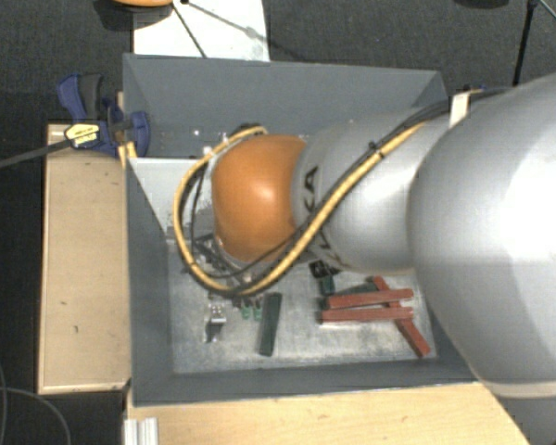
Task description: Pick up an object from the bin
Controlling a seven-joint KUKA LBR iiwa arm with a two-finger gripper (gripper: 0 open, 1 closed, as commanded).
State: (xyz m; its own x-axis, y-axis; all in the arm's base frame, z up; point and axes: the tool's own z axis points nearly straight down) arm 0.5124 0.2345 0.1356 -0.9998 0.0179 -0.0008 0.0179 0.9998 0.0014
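Lying nearest the orange wrist cover [255, 197] is a slim, dark-green bar [269, 323].

My arm [371, 202] covers the far floor. The bin [187, 349] lies bare at its near left corner; a dark green bar [269, 323] lies near the middle and red sticks [371, 306] crowd the near right.

1 dark green bar [269, 324] — flat, left of red-brown sticks [366, 306].

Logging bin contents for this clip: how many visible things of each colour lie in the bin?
Red-brown straight bars: 3
Dark green flat bar: 1
Total: 4 clearly countable; small bits beside the arm are too hidden to count.
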